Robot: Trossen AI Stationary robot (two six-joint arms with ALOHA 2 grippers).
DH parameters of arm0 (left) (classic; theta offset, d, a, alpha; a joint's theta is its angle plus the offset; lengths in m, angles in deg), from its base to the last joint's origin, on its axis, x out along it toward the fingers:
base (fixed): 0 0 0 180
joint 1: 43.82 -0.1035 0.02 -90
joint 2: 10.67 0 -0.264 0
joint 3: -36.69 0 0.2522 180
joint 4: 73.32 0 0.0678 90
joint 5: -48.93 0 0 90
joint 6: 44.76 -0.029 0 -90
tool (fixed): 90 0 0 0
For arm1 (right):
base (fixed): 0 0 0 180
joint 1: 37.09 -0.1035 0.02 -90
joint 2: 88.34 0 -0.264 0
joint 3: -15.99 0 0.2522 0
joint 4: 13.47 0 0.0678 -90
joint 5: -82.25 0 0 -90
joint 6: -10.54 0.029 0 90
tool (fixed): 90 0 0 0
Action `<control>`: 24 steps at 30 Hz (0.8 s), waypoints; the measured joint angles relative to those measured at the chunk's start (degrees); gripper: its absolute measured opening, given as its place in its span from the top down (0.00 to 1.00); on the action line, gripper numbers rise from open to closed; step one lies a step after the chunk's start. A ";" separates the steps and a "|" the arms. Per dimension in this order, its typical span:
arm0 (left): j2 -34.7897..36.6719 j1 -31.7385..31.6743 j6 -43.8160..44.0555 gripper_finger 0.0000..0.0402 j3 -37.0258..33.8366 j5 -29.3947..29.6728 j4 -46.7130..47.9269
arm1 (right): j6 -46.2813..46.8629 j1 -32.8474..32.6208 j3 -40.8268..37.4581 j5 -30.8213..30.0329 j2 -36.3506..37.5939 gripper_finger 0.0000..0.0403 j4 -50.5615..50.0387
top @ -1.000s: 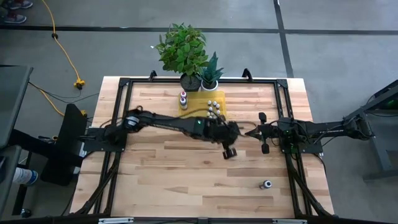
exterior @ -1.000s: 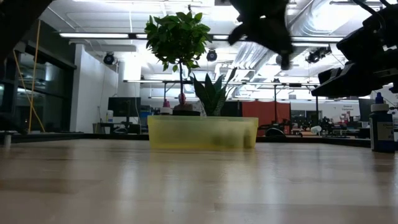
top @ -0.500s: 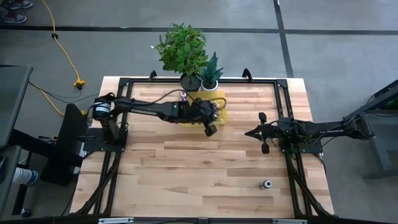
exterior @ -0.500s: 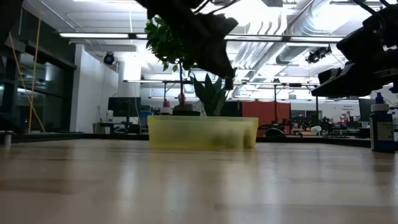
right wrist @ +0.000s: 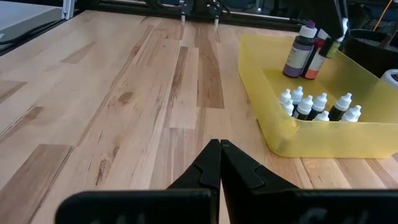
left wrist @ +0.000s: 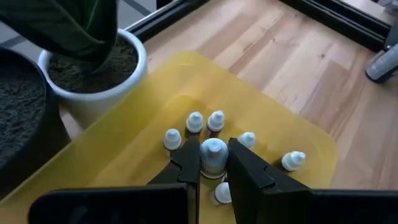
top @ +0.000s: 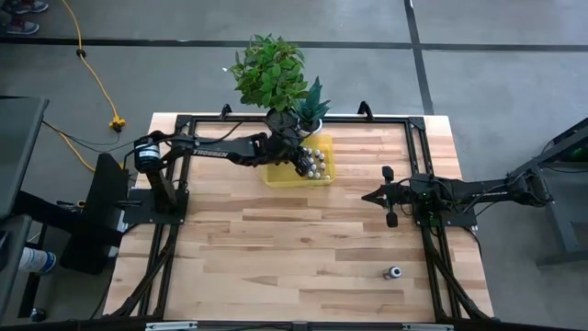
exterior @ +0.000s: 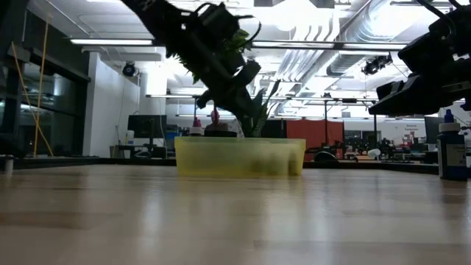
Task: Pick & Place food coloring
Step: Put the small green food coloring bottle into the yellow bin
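Note:
My left gripper [left wrist: 213, 163] is above the yellow tray [top: 276, 175] at the table's far side, shut on a tiny food coloring bottle [left wrist: 213, 154] with a whitish cap. Several more tiny bottles [left wrist: 194, 122] stand upright on the tray floor [left wrist: 155, 106], and two larger dark ones [right wrist: 301, 53] stand at its far end. One dark blue bottle [top: 393, 272] stands alone on the table near the right front; it also shows in the low view [exterior: 450, 151]. My right gripper [top: 377, 196] is shut and empty over the table's right half. My left gripper pinches the tiny bottle just below its whitish cap [left wrist: 213, 149], between its two fingers [left wrist: 186, 169]. The fingers come from above, slanting down toward the right front. The bottle is upright, cap up, and lifted clear above the bottles in the tray.
Two potted plants [top: 271, 74] stand at the far edge right behind the tray; a white pot [left wrist: 99, 74] is close to my left gripper. A black frame [top: 184, 124] runs around the table. Bare wood [top: 276, 248] lies across the middle and front.
My left gripper has gone from the table's middle toward the far edge and a little to the left, and is now above the yellow tray. My right arm has kept still.

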 joint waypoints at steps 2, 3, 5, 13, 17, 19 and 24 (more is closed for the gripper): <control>0.00 -0.86 0.00 0.91 -1.39 -1.19 -2.01 | 0.00 0.01 0.00 0.00 0.01 1.00 0.01; 0.00 -1.21 0.02 0.91 -2.12 -1.37 -3.02 | 0.01 0.01 0.01 0.00 0.01 1.00 -0.01; 0.00 -1.72 -0.02 0.91 -3.43 -1.64 -4.79 | 0.00 0.00 0.00 0.00 0.01 1.00 0.01; -0.42 -2.75 -0.13 0.91 -7.27 -3.88 -9.01 | 0.00 0.01 0.00 0.00 0.01 1.00 0.04; -2.99 -3.10 -0.72 0.91 -7.76 -4.79 -11.39 | 0.01 0.00 0.00 0.02 0.01 1.00 0.09; -4.14 -3.02 -0.70 0.91 -7.64 -6.43 -13.88 | 0.00 -0.01 0.00 0.01 0.01 1.00 0.10; -6.28 -3.02 -0.70 0.91 -7.64 -7.48 -16.15 | 0.00 -0.01 0.00 0.02 0.01 1.00 0.00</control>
